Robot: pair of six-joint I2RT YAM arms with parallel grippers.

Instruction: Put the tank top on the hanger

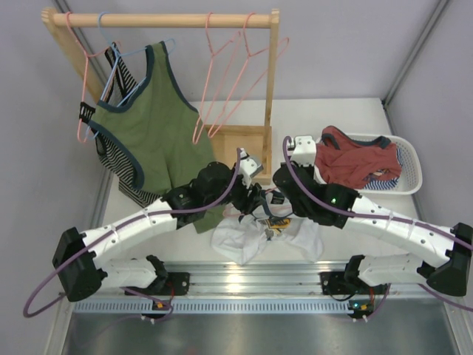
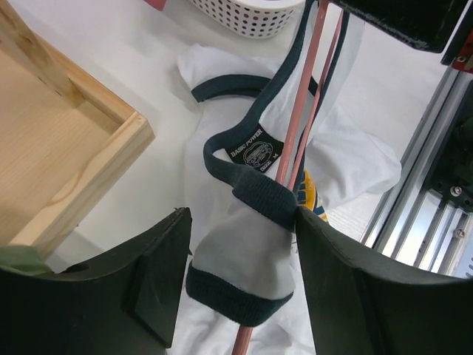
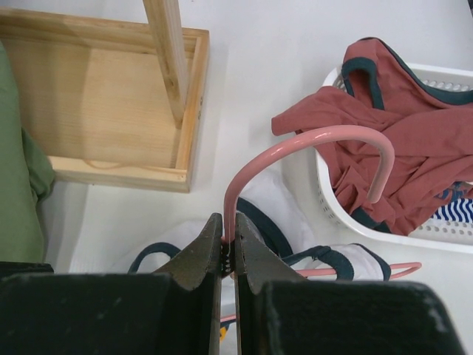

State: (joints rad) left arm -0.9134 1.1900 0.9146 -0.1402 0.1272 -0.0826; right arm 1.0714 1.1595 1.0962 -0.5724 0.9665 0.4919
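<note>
**A:** Where's the tank top [image 2: 236,251]?

**B:** It's slumped on the desk [image 2: 126,52] between the two arms, close to the near edge. One navy-trimmed strap seems to be looped over the hanger [image 3: 318,137], whose wire runs through the cloth.

**A:** What's got hold of what?

**B:** The right fingers [image 3: 214,251] are pinched tight on the hanger's neck, just under the hook. The left fingers [image 2: 325,281] stand wide apart with that strap in the gap between them. One finger touches the trim, but nothing is clamped.

**A:** How will it handle?

**B:** I'd expect it to be light and limp. It's a soft knit that sags wherever it isn't held, and it will likely slide along smooth thin wire. The ribbed trim at the shoulder looks like the best hold, being thicker than the body cloth. The other strap lies crumpled near the basket side. The wire itself is stiff but thin, so it may twist in a pinch at one spot.

**A:** Is there room to move?

**B:** It's tight. The rack's wooden base [image 2: 66,148] has a hard corner just beside the cloth on the left, and its post [image 3: 170,52] rises from it. The white basket [image 3: 347,214] holding the red garment [image 3: 414,126] is close on the right. The metal rail [image 2: 421,192] borders the near side. There's bare desk between base and basket, and going upward looks freest. The olive green top [image 1: 151,126] hangs close on the left.
</note>
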